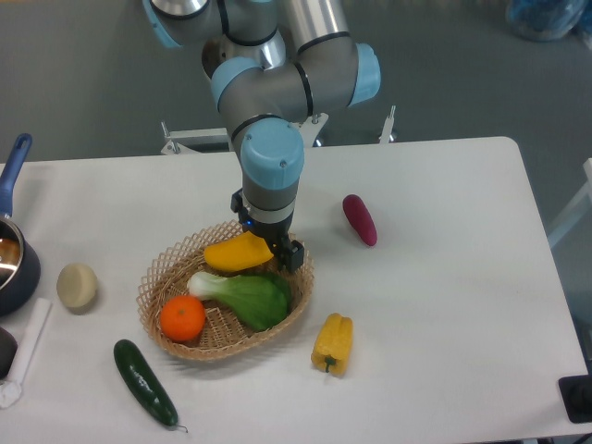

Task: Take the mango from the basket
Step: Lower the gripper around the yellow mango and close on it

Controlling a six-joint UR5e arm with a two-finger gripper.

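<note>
Gripping the mango (237, 252) in my gripper (274, 252), I risk it slipping into the basket (157, 277).

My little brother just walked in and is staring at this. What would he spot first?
Probably the big grey and blue robot arm reaching down from the top, its hand right at the yellow-orange mango in the wicker basket in the middle of the table. Next, the bright orange and leafy green bok choy lying in that basket too.
</note>
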